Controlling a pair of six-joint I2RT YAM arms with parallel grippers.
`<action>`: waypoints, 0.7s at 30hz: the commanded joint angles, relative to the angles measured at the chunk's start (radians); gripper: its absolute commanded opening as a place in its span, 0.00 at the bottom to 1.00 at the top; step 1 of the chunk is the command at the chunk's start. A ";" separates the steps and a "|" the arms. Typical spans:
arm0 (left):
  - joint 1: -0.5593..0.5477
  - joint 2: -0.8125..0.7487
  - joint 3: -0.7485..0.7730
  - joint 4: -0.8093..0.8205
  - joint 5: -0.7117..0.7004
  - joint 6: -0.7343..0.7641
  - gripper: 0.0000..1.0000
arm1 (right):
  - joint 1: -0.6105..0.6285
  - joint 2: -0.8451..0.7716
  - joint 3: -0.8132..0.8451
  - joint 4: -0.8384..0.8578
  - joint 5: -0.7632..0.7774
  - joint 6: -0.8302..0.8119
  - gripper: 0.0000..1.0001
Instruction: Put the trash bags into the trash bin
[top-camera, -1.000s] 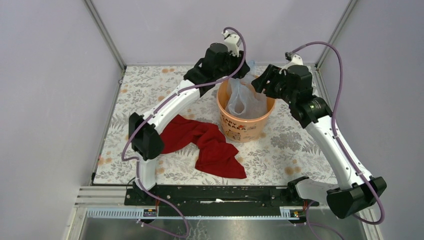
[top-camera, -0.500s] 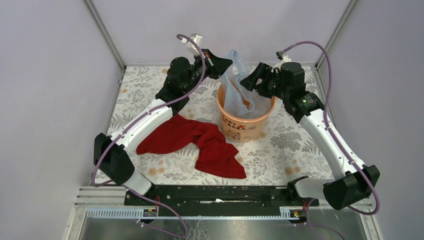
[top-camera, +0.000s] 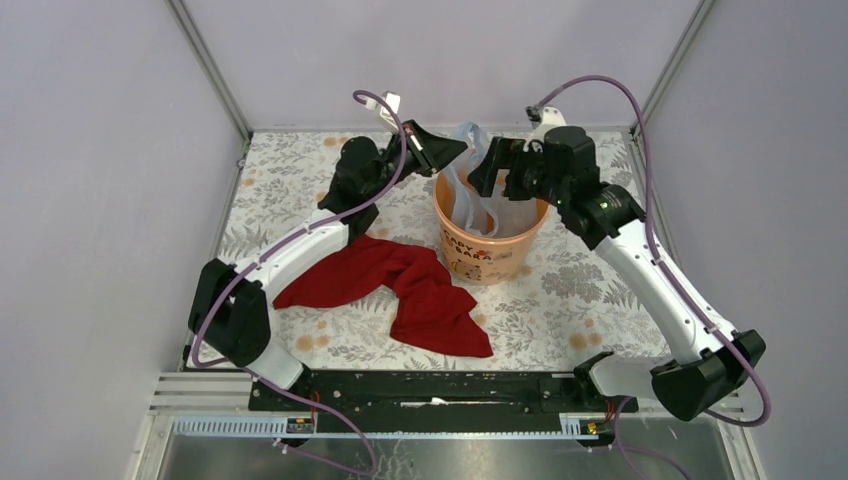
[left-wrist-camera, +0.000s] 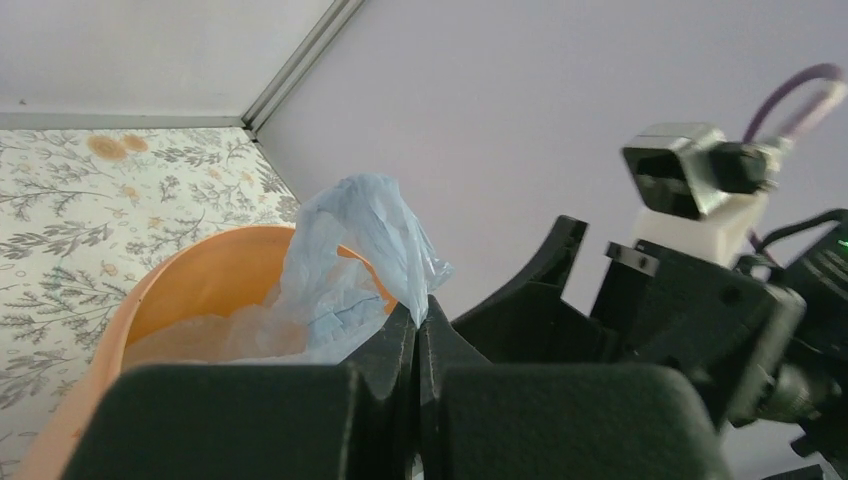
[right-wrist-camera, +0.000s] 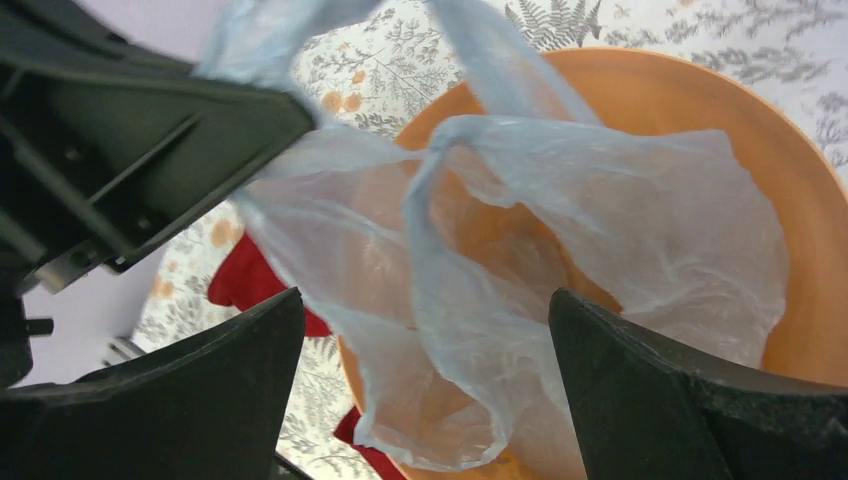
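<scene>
The pale-blue trash bag (top-camera: 472, 185) hangs into the round orange trash bin (top-camera: 487, 255) at the table's back middle. My left gripper (top-camera: 458, 148) is shut on the bag's top edge, just left of and above the bin's rim; in the left wrist view the bag (left-wrist-camera: 360, 250) rises from between the closed fingers over the bin (left-wrist-camera: 190, 295). My right gripper (top-camera: 492, 168) is open above the bin's far side; in the right wrist view its fingers (right-wrist-camera: 230, 350) straddle the bag (right-wrist-camera: 520, 290) without touching it, with the bin (right-wrist-camera: 800, 250) below.
A large red cloth (top-camera: 400, 285) lies on the flowered table (top-camera: 600, 290) left of and in front of the bin. Grey walls and metal frame posts close in the back and sides.
My left arm swung left, lifting the bag's edge up from the bin, then lowered a little. My right gripper moved left over the bin and stays open.
</scene>
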 joint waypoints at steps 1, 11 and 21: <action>0.014 -0.036 -0.025 0.123 0.033 -0.049 0.00 | 0.126 0.008 0.061 -0.028 0.228 -0.183 0.94; 0.021 -0.062 -0.043 0.114 0.037 -0.056 0.00 | 0.276 0.137 0.162 -0.029 0.594 -0.366 0.77; 0.039 -0.079 -0.062 0.099 0.036 -0.049 0.00 | 0.285 0.093 0.131 0.014 0.601 -0.364 0.69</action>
